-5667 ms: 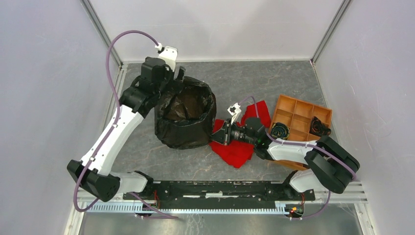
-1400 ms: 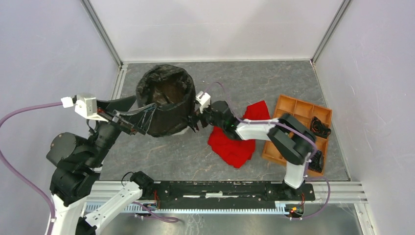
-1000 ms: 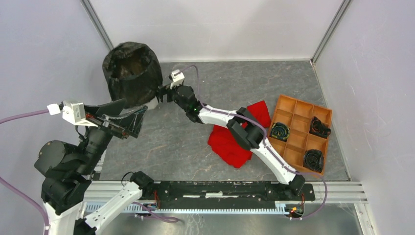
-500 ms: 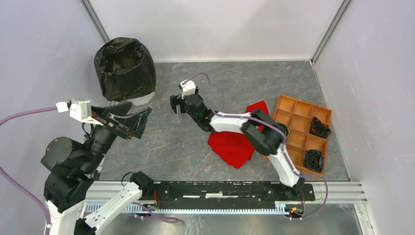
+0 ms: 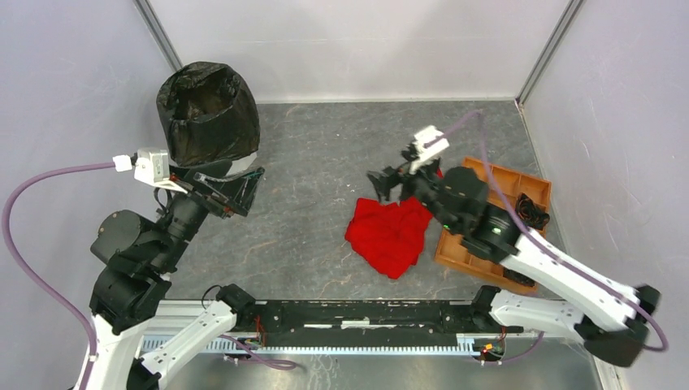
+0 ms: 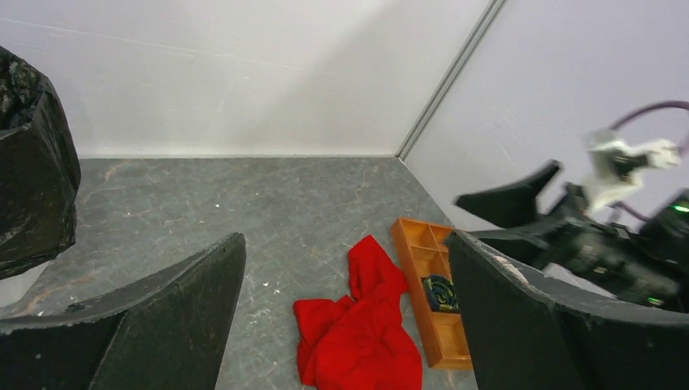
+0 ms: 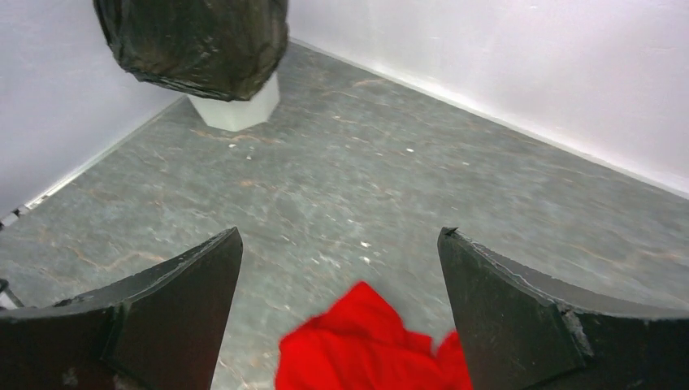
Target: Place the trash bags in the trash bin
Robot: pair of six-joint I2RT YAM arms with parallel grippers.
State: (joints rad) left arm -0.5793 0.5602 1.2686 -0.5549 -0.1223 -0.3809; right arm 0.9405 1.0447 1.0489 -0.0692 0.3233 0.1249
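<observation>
Beyond the left claw (image 5: pixel 248 188), in the far left corner of the tabletop (image 5: pixel 325 146), stands the bin (image 5: pixel 241 167). Only its white foot shows. The bag (image 5: pixel 207 114) is drawn over it with its mouth open upward and its skirt hanging down the outside nearly to the foot. Both sit near this claw but apart from it. The left claw is spread wide and holds nothing.

To that claw's right, well apart, the cloth (image 5: pixel 388 234) lies crumpled. The right claw (image 5: pixel 379 187) hangs above the cloth's far edge, its jaws also wide and empty. The bin is well to its left. The tray (image 5: pixel 497 180) lies behind this claw, partly under its arm.

Assessment: the bag looks seated, so the task is at or near its end. How deep the bag reaches inside cannot be told, as the interior is dark.

Hazards:
- A left-arm sweep toward the corner could hook the loose skirt, then strip the bag or topple the tall bin.
- An open fingertip could snag and tear the thin film.
- If the right claw drops, it would catch the cloth instead.
</observation>
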